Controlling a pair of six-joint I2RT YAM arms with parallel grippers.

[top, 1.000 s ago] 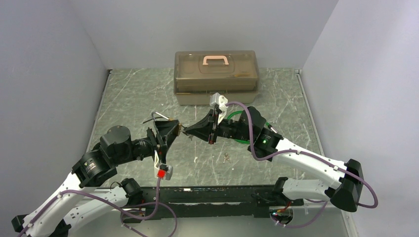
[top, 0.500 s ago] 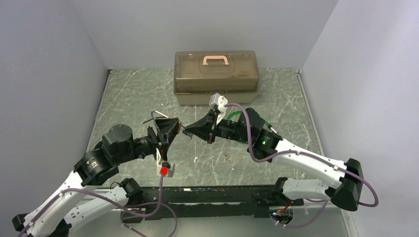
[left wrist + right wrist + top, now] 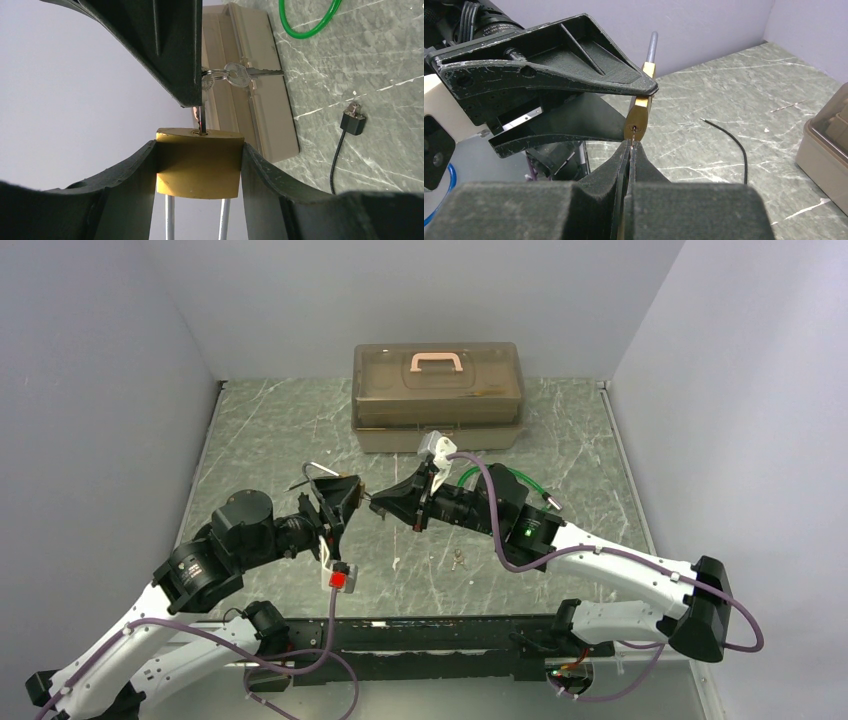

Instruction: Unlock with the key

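Between the left gripper and right gripper the padlock and key fill the gap, while bare table lies open to the left, the toolbox blocks the far edge and loose keys lie nearer.

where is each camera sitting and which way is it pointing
top external: above and behind the robot, looking down the table toward the toolbox; both arms show.
left wrist: on the left arm, looking along the left gripper at the clamped padlock and key.
right wrist: on the right arm, facing the left arm; the shut right gripper shows, pinching the key.
shared: both wrist views show padlock and key.
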